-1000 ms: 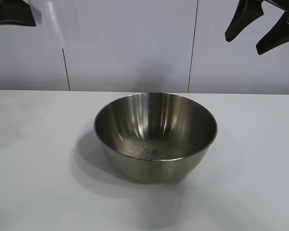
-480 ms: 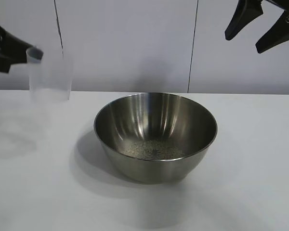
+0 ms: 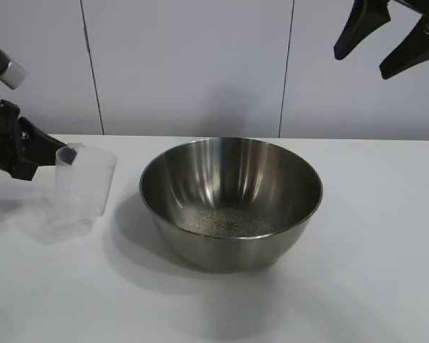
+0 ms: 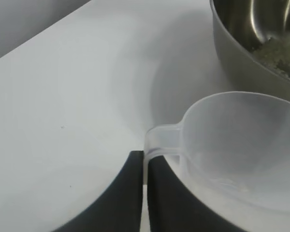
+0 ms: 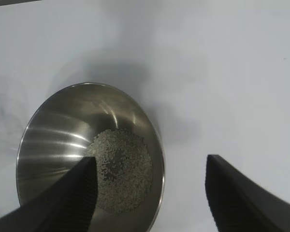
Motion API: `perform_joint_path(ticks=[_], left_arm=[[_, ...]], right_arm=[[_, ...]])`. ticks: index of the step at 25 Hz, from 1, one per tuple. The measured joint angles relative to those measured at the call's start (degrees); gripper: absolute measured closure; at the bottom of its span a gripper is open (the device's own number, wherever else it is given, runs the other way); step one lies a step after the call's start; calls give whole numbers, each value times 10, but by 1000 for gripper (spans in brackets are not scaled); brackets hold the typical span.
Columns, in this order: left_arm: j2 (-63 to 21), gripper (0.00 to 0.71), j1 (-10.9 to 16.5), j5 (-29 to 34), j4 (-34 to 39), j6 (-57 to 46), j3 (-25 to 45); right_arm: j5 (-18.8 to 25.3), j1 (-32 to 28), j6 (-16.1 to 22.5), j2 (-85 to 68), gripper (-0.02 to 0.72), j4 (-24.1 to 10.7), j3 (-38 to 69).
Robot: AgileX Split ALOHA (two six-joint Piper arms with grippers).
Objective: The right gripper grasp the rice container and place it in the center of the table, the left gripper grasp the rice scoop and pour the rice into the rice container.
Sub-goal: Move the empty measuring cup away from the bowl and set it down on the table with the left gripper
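The rice container [image 3: 231, 201], a shiny steel bowl, stands mid-table with a low layer of rice [image 3: 227, 222] on its bottom; the grains also show from above as rice [image 5: 120, 169]. Left of the bowl, the rice scoop [image 3: 82, 187], a frosted plastic cup, is upright, its base at or just above the table. My left gripper [image 3: 53, 161] is shut on the scoop's short handle [image 4: 159, 140], and the rice scoop [image 4: 241, 145] looks empty inside. My right gripper [image 3: 375, 53] hangs open high above the table's right side, holding nothing.
A white panelled wall [image 3: 200, 64] rises behind the table [image 3: 372, 271]. The bowl's rim [image 4: 241, 58] lies close beside the scoop.
My left gripper has come down from the upper left with the scoop, which has dropped to table height beside the bowl. The bowl and the right gripper have not moved.
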Motion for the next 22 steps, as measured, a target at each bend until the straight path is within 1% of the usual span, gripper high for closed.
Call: perform_joint_path(ticks=[5, 9, 12, 14, 16, 19, 22], left_arm=[[4, 700, 0, -4, 0, 13, 0], [4, 698, 0, -22, -5, 11, 0], [4, 678, 0, -30, -7, 10, 0], [4, 639, 0, -36, -7, 10, 0], [4, 573, 0, -40, -7, 11, 0], [4, 448, 0, -42, -7, 11, 0], [4, 394, 0, -47, -7, 11, 0]], right_arm=[[0, 0, 0, 0, 261, 0, 0], [0, 0, 0, 0, 261, 0, 0], [0, 0, 0, 0, 261, 0, 0], [0, 0, 0, 0, 261, 0, 0], [0, 0, 0, 0, 261, 0, 0], [0, 0, 0, 0, 261, 0, 0], [0, 0, 0, 0, 261, 0, 0]])
